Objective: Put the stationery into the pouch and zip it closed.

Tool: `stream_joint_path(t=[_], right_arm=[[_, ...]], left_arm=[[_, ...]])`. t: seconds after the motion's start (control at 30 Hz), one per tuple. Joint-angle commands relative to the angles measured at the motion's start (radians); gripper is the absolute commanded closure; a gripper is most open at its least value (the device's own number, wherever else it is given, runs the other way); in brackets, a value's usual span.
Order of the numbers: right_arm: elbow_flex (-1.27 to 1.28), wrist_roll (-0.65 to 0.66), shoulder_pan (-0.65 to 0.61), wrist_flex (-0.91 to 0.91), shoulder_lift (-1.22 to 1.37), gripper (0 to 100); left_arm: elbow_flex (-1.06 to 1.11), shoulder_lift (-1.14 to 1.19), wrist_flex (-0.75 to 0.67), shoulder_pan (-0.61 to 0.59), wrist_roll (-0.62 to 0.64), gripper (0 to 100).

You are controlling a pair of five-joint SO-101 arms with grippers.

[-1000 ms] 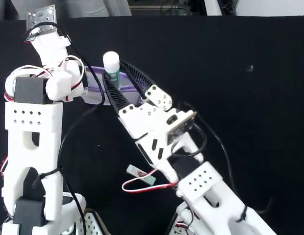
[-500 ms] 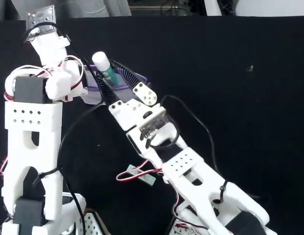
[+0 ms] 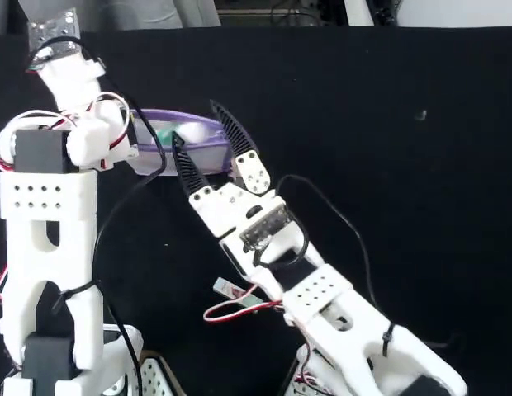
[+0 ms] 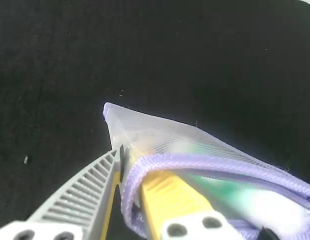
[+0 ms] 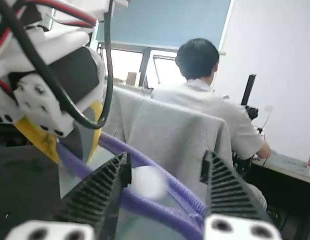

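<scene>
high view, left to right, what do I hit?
left arm → pouch → right arm → bare black table. The right arm's open jaws overlap the pouch, so they are left out of the order.

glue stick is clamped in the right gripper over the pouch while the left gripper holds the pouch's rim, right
Not quite. The high view shows the glue stick lying inside the pouch, not in the right gripper, whose jaws stand open and empty at the pouch's mouth. The rest is correct: the left gripper holds the pouch's rim.
</scene>
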Motion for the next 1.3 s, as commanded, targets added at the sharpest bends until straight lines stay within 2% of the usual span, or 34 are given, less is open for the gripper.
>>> stream_joint_path(t=[0.0, 0.17, 0.3, 0.47, 0.63, 0.73, 0.93, 1.07, 1.27], right_arm=[[-0.054, 0.012, -0.026, 0.172, -0.105, 75.9], [-0.166, 0.012, -0.02, 0.493, -0.305, 76.1], [-0.305, 0.012, -0.023, 0.905, -0.487, 76.1], [-0.476, 0.014, -0.025, 1.376, -0.607, 76.1], [-0.558, 0.014, -0.026, 1.705, -0.611, 76.2], [-0.553, 0.038, -0.026, 1.826, -0.607, 76.2], [-0.461, 0.219, -0.028, 1.962, -0.47, 76.2], [-0.383, 0.267, -0.054, 1.973, -0.328, 76.2], [-0.343, 0.262, -0.199, 1.919, -0.111, 76.2]], left_arm=[[-0.018, -0.018, -0.028, -0.019, 0.009, 97], [-0.018, -0.015, -0.028, -0.021, 0.009, 97], [-0.013, -0.009, -0.04, -0.024, 0.003, 97], [-0.008, -0.008, -0.094, -0.114, 0.005, 97], [-0.008, -0.008, -0.114, -0.191, 0.008, 97], [-0.012, -0.008, -0.114, -0.209, 0.009, 97], [-0.01, -0.008, -0.127, -0.213, 0.008, 97], [0.013, -0.008, -0.161, -0.231, 0.009, 97], [0.03, -0.008, -0.189, -0.252, 0.009, 97]])
